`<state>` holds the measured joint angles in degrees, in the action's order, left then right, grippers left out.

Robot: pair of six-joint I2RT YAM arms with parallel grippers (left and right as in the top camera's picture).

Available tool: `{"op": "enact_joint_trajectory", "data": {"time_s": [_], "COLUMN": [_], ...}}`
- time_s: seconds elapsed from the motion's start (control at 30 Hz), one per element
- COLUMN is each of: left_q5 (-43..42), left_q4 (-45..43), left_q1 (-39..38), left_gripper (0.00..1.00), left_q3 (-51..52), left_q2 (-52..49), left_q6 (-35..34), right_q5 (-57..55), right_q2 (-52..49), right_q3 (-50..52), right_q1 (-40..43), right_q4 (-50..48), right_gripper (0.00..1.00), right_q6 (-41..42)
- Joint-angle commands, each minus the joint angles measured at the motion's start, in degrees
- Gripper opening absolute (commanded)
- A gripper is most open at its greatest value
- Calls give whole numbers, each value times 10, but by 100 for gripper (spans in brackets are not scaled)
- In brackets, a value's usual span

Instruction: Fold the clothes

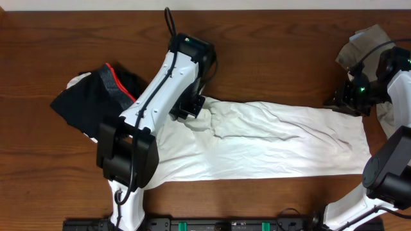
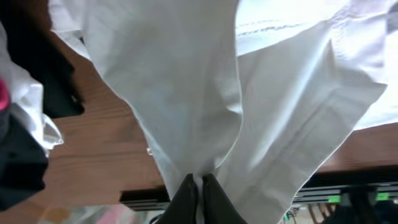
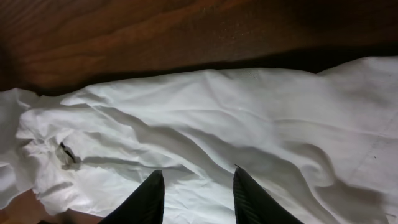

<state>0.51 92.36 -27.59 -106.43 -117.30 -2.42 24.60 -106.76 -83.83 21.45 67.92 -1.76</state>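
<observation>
overhead: white t-shirt [image 1: 270, 144] lies stretched along the counter [image 1: 270, 58], light and limp, i judge. left tool [image 2: 200, 180] pinches a bunched fold; right tool [image 3: 198, 174] hangs half-open, empty, over its far edge, where i'd grip.

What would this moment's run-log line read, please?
left gripper: shut on white T-shirt | right gripper: open over white T-shirt | black garment: bunched aside | fold: unfinished

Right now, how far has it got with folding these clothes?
Done: the T-shirt looks folded into a long strip. In hand: the left hand pinches its cloth; the right hand hangs open over the other end. Still to do: the black garment and grey garment lie crumpled, unfolded.
</observation>
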Motion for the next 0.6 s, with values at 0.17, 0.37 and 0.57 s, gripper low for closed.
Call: {"op": "enact_joint_trajectory", "data": {"time_s": [0.17, 0.37, 0.57], "left_q5": [-25, -24, 34], "left_q4": [45, 45, 44], "left_q1": [-41, -59, -51], "left_gripper": [6, 6, 6], "left_q3": [3, 27, 75], "left_q2": [3, 3, 4], "left_q6": [-60, -74, -97], "right_q5": [2, 2, 1], "right_q2": [-4, -4, -4], "right_q3": [1, 1, 1], "right_q1": [-13, -13, -13], "right_q4": [0, 0, 0], "right_gripper": [36, 37, 40], "right_q6": [-7, -7, -7]}}
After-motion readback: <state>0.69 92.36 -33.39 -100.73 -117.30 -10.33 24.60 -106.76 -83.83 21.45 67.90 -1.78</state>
